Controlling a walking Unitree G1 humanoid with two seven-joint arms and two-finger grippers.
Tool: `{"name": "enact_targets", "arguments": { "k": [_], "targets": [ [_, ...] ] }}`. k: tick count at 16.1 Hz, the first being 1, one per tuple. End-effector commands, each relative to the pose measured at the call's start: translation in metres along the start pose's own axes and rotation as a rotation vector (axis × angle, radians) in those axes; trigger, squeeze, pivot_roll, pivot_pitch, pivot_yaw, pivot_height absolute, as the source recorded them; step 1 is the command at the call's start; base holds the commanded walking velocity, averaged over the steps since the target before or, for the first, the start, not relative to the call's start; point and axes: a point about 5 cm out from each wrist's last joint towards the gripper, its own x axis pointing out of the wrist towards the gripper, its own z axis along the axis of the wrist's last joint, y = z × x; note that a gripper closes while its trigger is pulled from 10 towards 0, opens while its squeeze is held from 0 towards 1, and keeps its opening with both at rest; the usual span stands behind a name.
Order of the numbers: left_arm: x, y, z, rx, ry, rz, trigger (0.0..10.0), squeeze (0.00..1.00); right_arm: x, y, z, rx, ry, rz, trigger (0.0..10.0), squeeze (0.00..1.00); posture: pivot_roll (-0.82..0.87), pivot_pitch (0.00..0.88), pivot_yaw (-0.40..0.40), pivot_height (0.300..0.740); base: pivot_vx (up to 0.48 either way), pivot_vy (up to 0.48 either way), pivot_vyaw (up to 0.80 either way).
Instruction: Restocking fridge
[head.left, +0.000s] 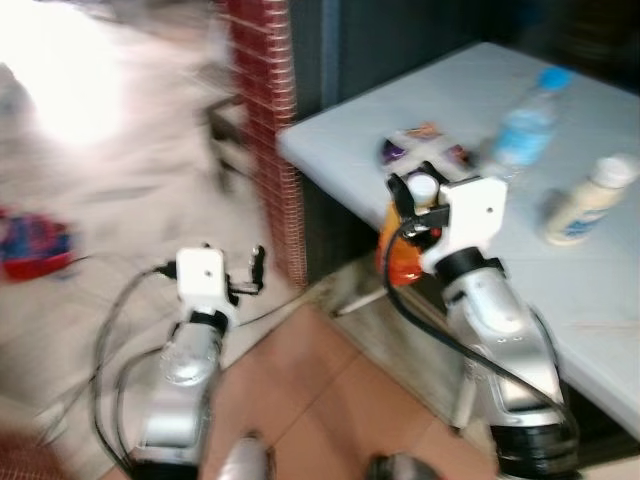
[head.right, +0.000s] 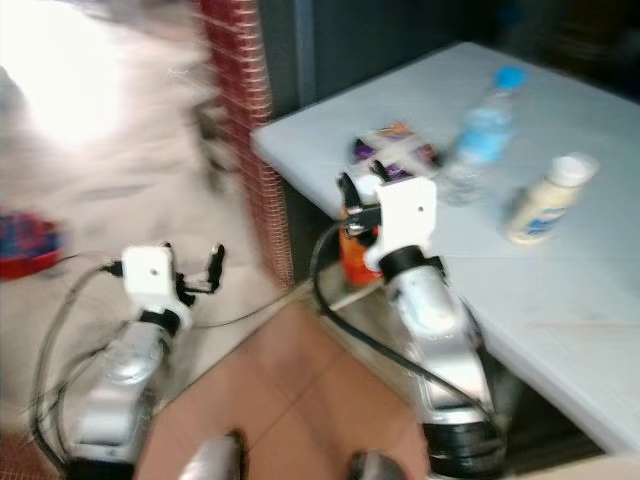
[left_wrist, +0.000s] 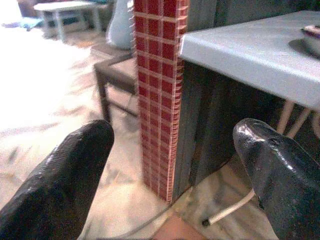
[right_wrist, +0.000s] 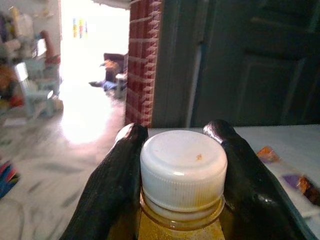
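Colours at the table's corner — reds, pale blue, orange.

The pillar (head.left: 265, 110) is red brick with pale mortar lines in a grid; the table (head.left: 590, 290) is pale blue-grey. The right gripper (right_wrist: 182, 150), black-fingered, clasps an orange bottle (head.left: 400, 250) with a white cap (right_wrist: 183, 167). On the table stand a clear bottle (head.left: 525, 130) with a blue cap and a cream bottle (head.left: 585, 205) with a white cap, beside a divided dish of purple and orange sweets (head.left: 415, 145). The left gripper (left_wrist: 175, 165) is black too, on a silver arm with a white wrist block. Floor — pale marble, then terracotta tile (head.left: 330, 400). A red-and-blue thing (head.left: 35, 245) lies blurred.
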Motion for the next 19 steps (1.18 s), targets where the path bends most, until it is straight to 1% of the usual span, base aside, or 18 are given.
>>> {"name": "enact_targets", "arguments": {
  "k": [1, 3, 5, 6, 8, 10, 12, 14, 15, 16, 17, 18, 19],
  "targets": [
    [0.0, 0.001, -0.001, 0.018, 0.004, -0.005, 10.0, 0.0, 0.001, 0.002, 0.005, 0.006, -0.022, 0.003, 10.0, 0.0, 0.0, 0.0, 0.022, 0.74, -0.356, 0.0, 0.8],
    [-0.001, 0.002, -0.001, 0.017, 0.004, -0.004, 10.0, 0.0, 0.001, 0.002, 0.002, 0.006, -0.01, 0.007, 10.0, 0.0, 0.0, 0.0, 0.022, 0.74, -0.135, 0.0, 0.52],
    [-0.001, 0.003, -0.001, 0.025, 0.002, -0.001, 10.0, 0.0, -0.004, 0.002, -0.006, 0.007, 0.021, 0.008, 10.0, 0.0, 0.0, 0.0, 0.023, 0.74, 0.0, 0.0, 0.0],
    [-0.001, 0.003, -0.001, 0.02, -0.002, -0.006, 10.0, 0.0, -0.008, -0.001, -0.012, 0.014, 0.041, -0.007, 10.0, 0.0, 0.0, 0.0, 0.023, 0.74, 0.0, 0.0, 0.0],
    [-0.001, 0.007, -0.002, 0.018, 0.002, 0.003, 10.0, 0.0, -0.015, -0.008, -0.023, -0.01, 0.084, -0.049, 10.0, 0.0, 0.0, 0.0, 0.025, 0.74, 0.0, 0.0, 0.0],
    [-0.001, 0.008, -0.003, 0.007, 0.011, -0.002, 10.0, 0.0, -0.019, -0.013, -0.028, -0.006, 0.106, -0.078, 10.0, 0.0, 0.0, 0.0, 0.028, 0.74, 0.0, 0.431, 0.0],
    [0.0, 0.008, -0.001, 0.022, -0.007, -0.015, 10.0, 0.0, -0.019, -0.014, -0.031, -0.02, 0.116, -0.086, 10.0, 0.0, 0.0, 0.0, 0.029, 0.74, 0.27, 0.397, 0.0],
    [0.0, 0.009, -0.001, 0.02, -0.003, 0.003, 10.0, 0.0, -0.021, -0.017, -0.036, -0.043, 0.14, -0.118, 10.0, 0.0, 0.0, 0.0, 0.03, 0.74, 0.287, 0.386, 0.0],
    [-0.001, 0.01, -0.002, 0.027, -0.001, 0.006, 10.0, 0.0, -0.021, -0.019, -0.039, -0.086, 0.16, -0.145, 10.0, 0.0, 0.0, 0.0, 0.032, 0.74, 0.285, 0.386, 0.0],
    [-0.001, 0.011, -0.002, 0.03, 0.002, 0.01, 10.0, 0.0, -0.022, -0.021, -0.042, -0.097, 0.169, -0.168, 10.0, 0.0, 0.0, 0.0, 0.032, 0.74, 0.285, 0.386, 0.0],
    [-0.001, 0.013, -0.002, 0.056, -0.015, 0.014, 10.0, 0.0, -0.025, -0.025, -0.047, -0.043, 0.167, -0.214, 10.0, 0.0, 0.0, 0.0, 0.032, 0.74, 0.412, 0.244, 0.0],
    [-0.001, 0.013, -0.001, 0.073, -0.022, 0.01, 10.0, 0.0, -0.025, -0.027, -0.047, -0.067, 0.161, -0.223, 10.0, 0.0, 0.0, 0.0, 0.034, 0.74, 0.48, 0.0, 0.0],
    [-0.002, 0.013, -0.001, 0.082, -0.027, 0.009, 10.0, 0.0, -0.025, -0.027, -0.047, -0.063, 0.164, -0.222, 10.0, 0.0, 0.0, 0.0, 0.033, 0.74, 0.48, 0.0, 0.0]
  ]
}}
